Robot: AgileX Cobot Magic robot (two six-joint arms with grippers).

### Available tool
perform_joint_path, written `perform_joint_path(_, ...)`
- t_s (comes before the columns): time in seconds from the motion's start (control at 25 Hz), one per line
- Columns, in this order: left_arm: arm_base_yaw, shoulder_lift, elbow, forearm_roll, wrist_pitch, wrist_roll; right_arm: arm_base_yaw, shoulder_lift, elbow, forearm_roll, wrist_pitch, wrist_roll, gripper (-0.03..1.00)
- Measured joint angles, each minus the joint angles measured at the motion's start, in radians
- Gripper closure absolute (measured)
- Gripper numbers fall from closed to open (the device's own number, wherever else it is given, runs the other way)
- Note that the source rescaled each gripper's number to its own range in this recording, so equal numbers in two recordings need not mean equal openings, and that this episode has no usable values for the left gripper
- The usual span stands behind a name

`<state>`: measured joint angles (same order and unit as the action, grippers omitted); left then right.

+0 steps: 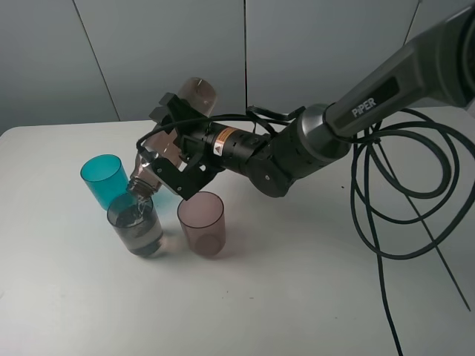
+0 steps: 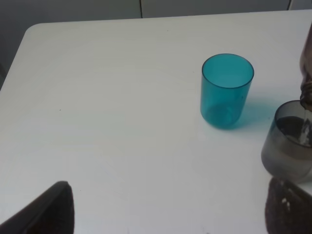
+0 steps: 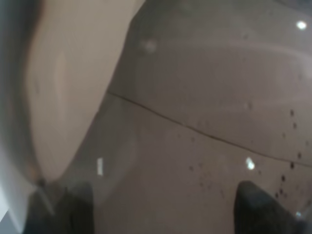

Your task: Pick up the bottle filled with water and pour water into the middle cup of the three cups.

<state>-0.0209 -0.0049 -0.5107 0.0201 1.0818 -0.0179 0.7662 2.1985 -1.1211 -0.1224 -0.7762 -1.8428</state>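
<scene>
My right gripper (image 1: 177,145) reaches across from the right and is shut on the smoky brown bottle (image 1: 197,95). The bottle is tipped with its open neck down over the middle cup (image 1: 136,225), a smoky grey tumbler partly filled with water. A thin stream of water runs from the neck into it. The three cups stand close together, with a teal cup (image 1: 103,180) behind on the left and a pinkish-mauve cup (image 1: 201,222) on the right. In the right wrist view the bottle (image 3: 195,97) fills the frame between the dark fingertips (image 3: 263,209). The left wrist view shows the teal cup (image 2: 227,90), the grey cup (image 2: 287,144), the bottle neck (image 2: 307,73) and my open left gripper (image 2: 165,219).
The cups stand on a white table (image 1: 297,297). Its far left corner (image 2: 34,34) shows in the left wrist view. Black cables (image 1: 404,200) loop over the table on the right, under the right arm. Grey wall panels stand behind the table.
</scene>
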Motion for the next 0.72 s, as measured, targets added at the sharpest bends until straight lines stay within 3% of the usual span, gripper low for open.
perform_joint_path(0.72,0.000,0.000,0.000,0.000,0.000,-0.002,0.006,0.000,-0.010,-0.028,-0.008,-0.037,0.96)
